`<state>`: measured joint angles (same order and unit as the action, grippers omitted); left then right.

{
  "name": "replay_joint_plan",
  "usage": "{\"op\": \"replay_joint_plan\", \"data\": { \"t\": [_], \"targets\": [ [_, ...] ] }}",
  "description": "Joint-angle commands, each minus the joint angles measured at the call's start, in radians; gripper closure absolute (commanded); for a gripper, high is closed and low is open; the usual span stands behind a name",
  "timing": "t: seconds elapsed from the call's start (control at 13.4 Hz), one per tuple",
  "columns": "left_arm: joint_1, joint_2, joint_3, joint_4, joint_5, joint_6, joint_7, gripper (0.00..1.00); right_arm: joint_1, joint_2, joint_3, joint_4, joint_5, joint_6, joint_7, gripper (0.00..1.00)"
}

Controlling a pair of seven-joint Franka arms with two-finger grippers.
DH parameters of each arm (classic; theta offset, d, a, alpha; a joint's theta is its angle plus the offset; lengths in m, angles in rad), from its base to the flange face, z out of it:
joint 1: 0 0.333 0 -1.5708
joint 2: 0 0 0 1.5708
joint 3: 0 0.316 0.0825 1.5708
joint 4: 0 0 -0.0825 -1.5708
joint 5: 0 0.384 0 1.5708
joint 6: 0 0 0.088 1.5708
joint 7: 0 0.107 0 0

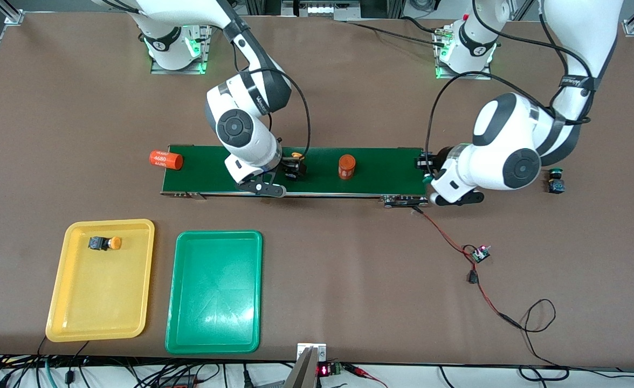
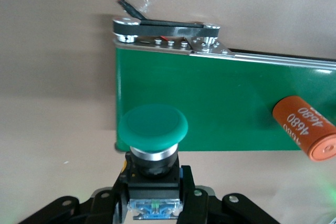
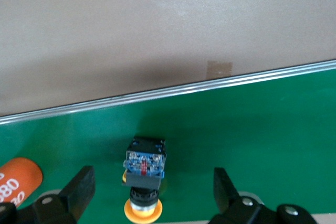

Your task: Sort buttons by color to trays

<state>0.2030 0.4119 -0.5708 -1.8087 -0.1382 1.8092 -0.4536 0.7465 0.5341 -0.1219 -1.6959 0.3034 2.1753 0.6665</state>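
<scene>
My left gripper [image 2: 154, 199] is shut on the dark body of a green-capped button [image 2: 152, 127]. It hangs over the table just off the conveyor belt's [image 1: 387, 171] end, where the left gripper [image 1: 431, 174] shows in the front view. My right gripper [image 3: 152, 187] is open over the belt, its fingers [image 3: 79, 188] straddling an orange-yellow button [image 3: 145, 165] that lies on the belt [image 1: 295, 165]. A second orange-yellow button [image 1: 105, 243] lies in the yellow tray [image 1: 69, 302]. Beside it sits the green tray [image 1: 214, 307]. Another green button [image 1: 556, 181] stands on the table toward the left arm's end.
One orange cylinder marked 4680 [image 1: 346, 166] stands on the belt between the two grippers, and another [image 1: 166, 160] lies at the belt's end toward the right arm. A small circuit board [image 1: 480, 253] with red and black wires trails across the table nearer the front camera.
</scene>
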Motion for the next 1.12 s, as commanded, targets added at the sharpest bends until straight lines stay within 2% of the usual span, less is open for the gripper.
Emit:
{"op": "replay_joint_plan", "data": {
  "t": [0.0,0.3,0.6,0.67,0.75,0.82,0.89,0.97,1.04],
  "targets": [
    [-0.046,0.039,-0.008,-0.004,-0.011,0.057,-0.097,0.86,0.016,0.015,-0.012,-0.007,0.017,0.014,0.022,0.00],
    [-0.099,0.108,-0.008,-0.015,-0.003,0.130,-0.109,0.86,0.017,0.018,-0.012,-0.011,0.016,0.012,0.035,0.00],
    [-0.105,0.149,-0.008,-0.035,0.002,0.136,-0.109,0.82,0.019,0.017,-0.012,-0.022,0.016,0.011,0.035,0.00],
    [-0.109,0.153,-0.008,-0.037,0.002,0.136,-0.109,0.75,0.019,0.017,-0.012,-0.024,0.016,0.011,0.035,0.04],
    [-0.109,0.154,-0.008,-0.038,0.002,0.134,-0.108,0.60,0.019,0.018,-0.012,-0.028,0.016,0.014,0.033,0.08],
    [-0.109,0.154,-0.006,-0.038,0.002,0.134,-0.108,0.51,0.019,0.018,-0.012,-0.033,0.016,0.015,0.033,0.15],
    [-0.108,0.154,-0.006,-0.037,0.002,0.134,-0.106,0.11,0.017,0.018,-0.012,-0.033,0.016,0.014,0.033,0.16],
    [-0.108,0.150,-0.006,-0.037,0.002,0.133,-0.096,0.00,0.017,0.018,-0.012,-0.036,0.016,0.014,0.033,0.27],
    [-0.108,0.146,-0.006,-0.037,0.002,0.130,-0.094,0.00,0.017,0.018,-0.012,-0.036,0.016,0.014,0.033,0.32]
  ]
}}
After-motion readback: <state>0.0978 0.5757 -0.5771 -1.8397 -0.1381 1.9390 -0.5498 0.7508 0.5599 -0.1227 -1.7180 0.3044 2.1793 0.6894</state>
